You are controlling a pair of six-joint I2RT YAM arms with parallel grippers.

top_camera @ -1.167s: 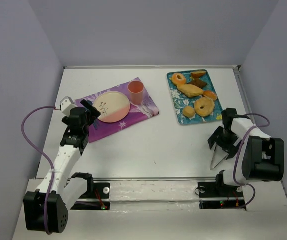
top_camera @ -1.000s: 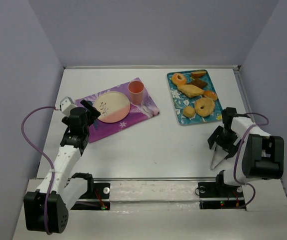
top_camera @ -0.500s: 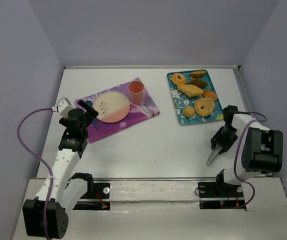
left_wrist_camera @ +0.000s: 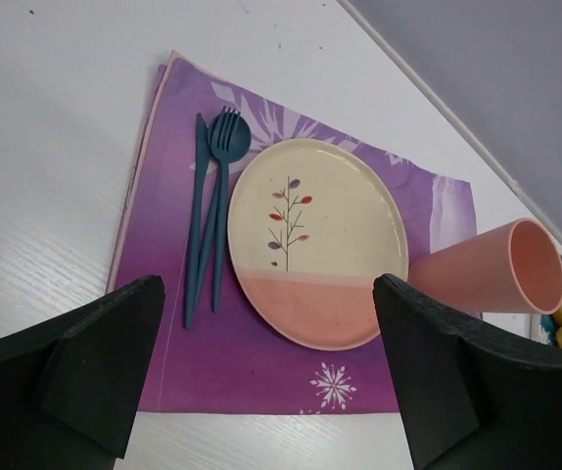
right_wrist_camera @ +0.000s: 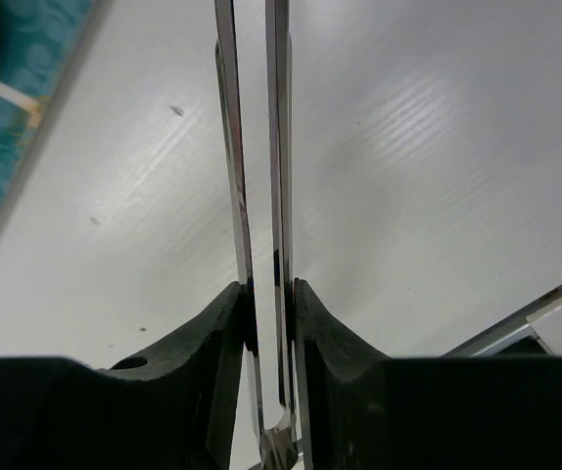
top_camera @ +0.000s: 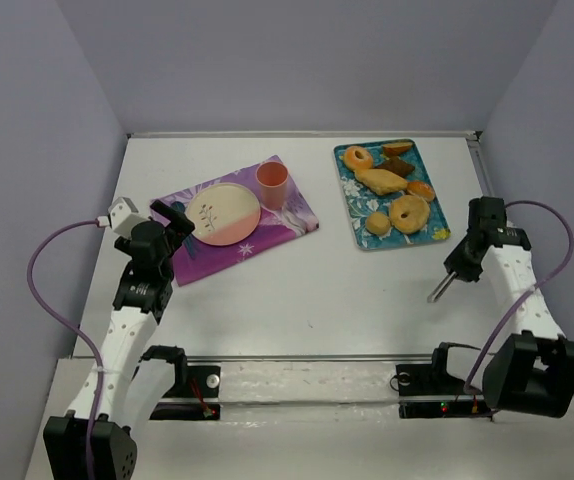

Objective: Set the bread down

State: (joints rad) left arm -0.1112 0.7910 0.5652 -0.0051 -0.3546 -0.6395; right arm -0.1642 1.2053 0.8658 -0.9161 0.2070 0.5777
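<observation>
Bread [top_camera: 377, 222] sits, in the overhead view, at the near-left corner of the teal tray [top_camera: 351, 205], just beside a large ring donut [top_camera: 408, 213], on the right half of the counter [top_camera: 367, 290]. My right hand [top_camera: 454, 273] hangs over bare counter near the tray's near-right corner. It holds long metal tongs, whose arms are drawn almost together and carry nothing. They slant toward the near edge, so the bun lies farther back and to the left of the tips. My left hand [top_camera: 174, 222] is over the purple mat [top_camera: 267, 235], well apart from the tray, so I judge the right arm the nearer one for the pick. The bun is round and gives me no long axis to line up with. From the left wrist, that hand's black fingers [left_wrist_camera: 85, 362] stand wide apart and empty, framing the plate [left_wrist_camera: 315, 255], fork [left_wrist_camera: 224, 157], knife [left_wrist_camera: 196, 225] and orange cup [left_wrist_camera: 496, 269]. From the right wrist, the right hand [right_wrist_camera: 257, 98] shows only a thin slit between the tongs' arms. A teal strip of tray [right_wrist_camera: 7, 127] shows at the upper left, and I cannot make out the bun there.
</observation>
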